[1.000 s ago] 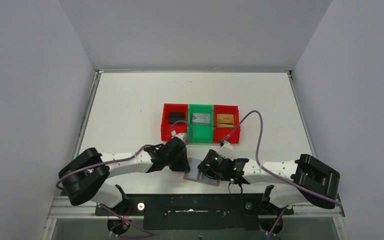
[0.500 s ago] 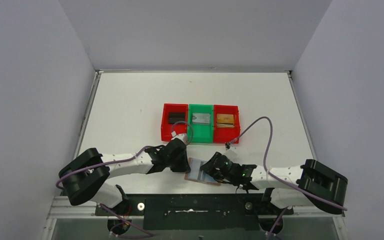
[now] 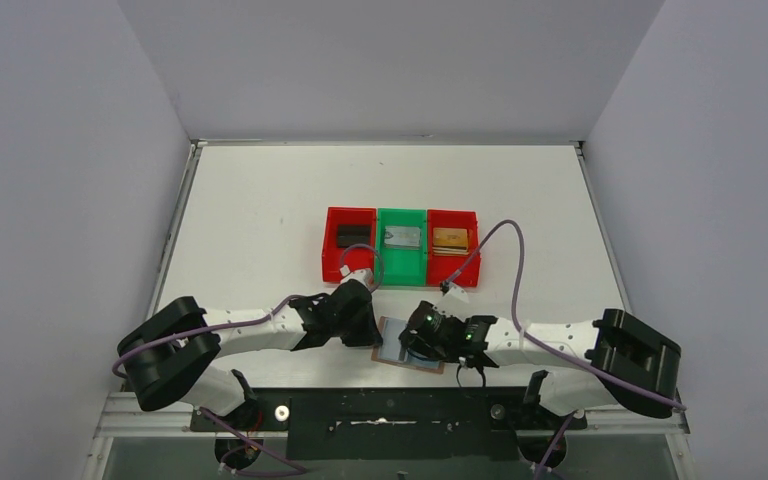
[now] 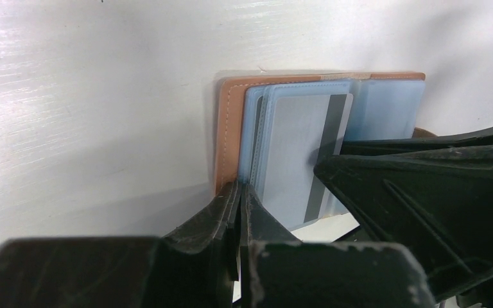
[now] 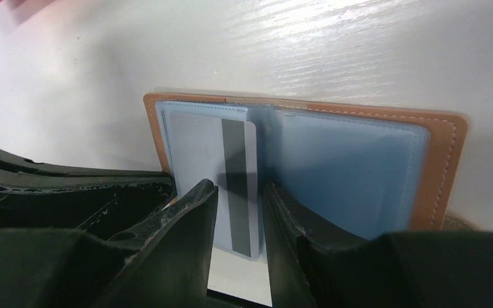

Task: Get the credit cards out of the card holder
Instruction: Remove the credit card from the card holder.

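Observation:
The tan card holder (image 3: 385, 353) lies open near the table's front edge, grey-blue sleeves up; it also shows in the left wrist view (image 4: 228, 128) and the right wrist view (image 5: 443, 167). A light blue card (image 5: 199, 160) with a grey stripe sticks partly out of its sleeve toward the holder's middle, and shows in the left wrist view (image 4: 295, 154). My left gripper (image 4: 239, 189) is shut on the holder's left edge (image 3: 368, 328). My right gripper (image 5: 239, 192) is open a little, its fingers either side of the card's protruding end (image 3: 415, 338).
A red bin (image 3: 332, 262), a green bin (image 3: 401, 270) and a red bin (image 3: 465, 270) stand in a row behind the holder, holding a black card (image 3: 352, 235), a silver card (image 3: 402, 237) and a gold card (image 3: 450, 238). Both arms meet at the front edge.
The right arm drew back to the right half a second ago and has come forward to the holder again. The left arm and the holder have stayed put.

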